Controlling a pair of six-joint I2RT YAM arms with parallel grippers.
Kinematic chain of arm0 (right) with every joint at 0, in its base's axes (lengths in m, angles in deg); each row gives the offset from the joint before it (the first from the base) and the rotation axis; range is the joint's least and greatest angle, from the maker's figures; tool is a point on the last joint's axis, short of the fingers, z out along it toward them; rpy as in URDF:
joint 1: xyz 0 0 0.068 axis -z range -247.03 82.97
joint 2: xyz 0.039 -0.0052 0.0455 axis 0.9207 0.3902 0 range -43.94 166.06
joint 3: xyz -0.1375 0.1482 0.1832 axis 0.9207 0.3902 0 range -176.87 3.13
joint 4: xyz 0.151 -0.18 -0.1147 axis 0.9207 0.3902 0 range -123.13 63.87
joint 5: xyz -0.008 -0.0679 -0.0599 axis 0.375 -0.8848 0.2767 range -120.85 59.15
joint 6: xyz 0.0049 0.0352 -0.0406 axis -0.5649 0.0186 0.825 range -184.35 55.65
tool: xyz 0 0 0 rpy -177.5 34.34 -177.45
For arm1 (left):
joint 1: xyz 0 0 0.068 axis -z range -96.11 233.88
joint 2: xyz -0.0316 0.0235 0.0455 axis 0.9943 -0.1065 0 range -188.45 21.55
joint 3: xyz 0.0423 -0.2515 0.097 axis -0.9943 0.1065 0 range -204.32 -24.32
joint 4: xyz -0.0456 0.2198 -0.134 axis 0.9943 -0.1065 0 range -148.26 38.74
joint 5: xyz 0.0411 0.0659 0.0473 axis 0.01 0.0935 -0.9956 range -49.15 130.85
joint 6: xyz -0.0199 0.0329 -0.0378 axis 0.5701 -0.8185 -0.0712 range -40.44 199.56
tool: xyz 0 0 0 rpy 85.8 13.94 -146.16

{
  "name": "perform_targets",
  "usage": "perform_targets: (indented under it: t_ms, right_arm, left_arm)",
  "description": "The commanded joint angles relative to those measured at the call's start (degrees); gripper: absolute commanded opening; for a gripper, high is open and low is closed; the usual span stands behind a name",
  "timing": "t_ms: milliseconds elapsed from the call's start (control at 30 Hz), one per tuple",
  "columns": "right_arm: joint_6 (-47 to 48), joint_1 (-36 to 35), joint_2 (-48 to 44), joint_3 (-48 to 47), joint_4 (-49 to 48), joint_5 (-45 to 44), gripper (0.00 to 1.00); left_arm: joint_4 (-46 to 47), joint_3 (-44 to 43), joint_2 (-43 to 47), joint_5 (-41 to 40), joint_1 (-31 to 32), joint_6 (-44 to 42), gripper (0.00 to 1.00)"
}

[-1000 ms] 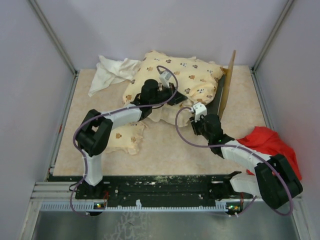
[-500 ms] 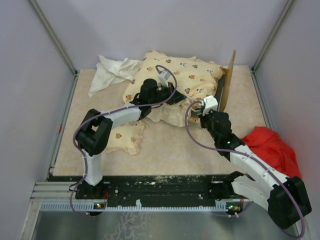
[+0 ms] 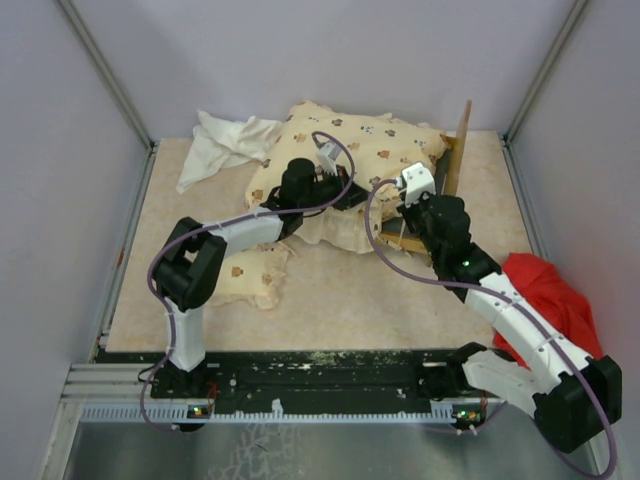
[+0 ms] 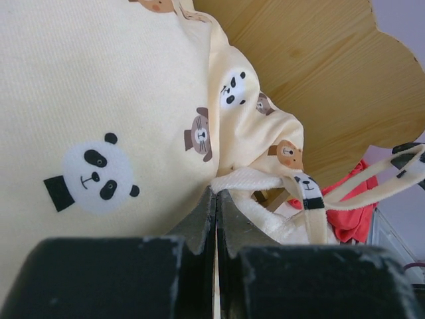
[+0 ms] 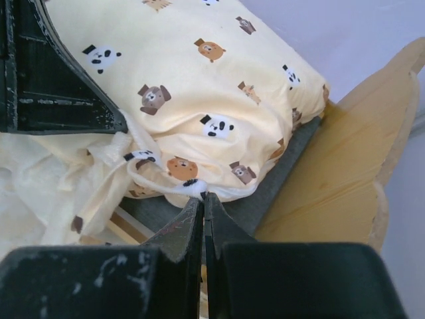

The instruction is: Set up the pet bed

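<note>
While the cushion (image 3: 365, 150) already lies over the dark base (image 5: 279, 173) of the bed frame (image 3: 458, 150), it is not seated flat: its near edge is bunched and hangs off the frame toward the arms. The frame stands at the far right of the counter (image 3: 330, 300), with the wavy headboard on its right side.

Gripper state:
- Left gripper (image 4: 214, 199): jaws closed, pinching a fabric tie at the cushion's near corner.
- Right gripper (image 5: 202, 199): jaws closed on a tie loop (image 5: 192, 188) at the cushion's lower edge, just beside the base.

Progress, as judged: roughly midway. The cushion is on the frame but needs to be spread and squared against the headboard. The pillow (image 3: 250, 275) lies on the counter near the left arm, well apart from the frame, and is not yet placed. The white cloth (image 3: 225, 140) at the far left and the red cloth (image 3: 550, 290) at the right are not part of the assembly.

Markings: no brand, label or legible writing is visible. The fabric carries only a print of pandas, bears and other animal heads.
</note>
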Motion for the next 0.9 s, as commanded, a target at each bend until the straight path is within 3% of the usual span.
perform_targets:
  t_ms: [0, 367, 867]
  right_arm:
    - [10.88, -0.07, 0.86, -1.05, -6.58, -1.73, 0.0]
    - [19.21, -0.07, -1.58, 3.56, -18.7, 3.07, 0.0]
    - [26.03, -0.07, -2.27, 3.45, -18.35, 5.99, 0.0]
  left_arm:
    - [0.28, -1.29, -1.24, -1.26, -0.65, -0.99, 0.0]
    - [0.5, -1.64, -2.19, -1.01, -0.65, -0.04, 0.0]
    - [0.55, -1.38, -1.99, -1.27, -0.65, 0.04, 0.0]
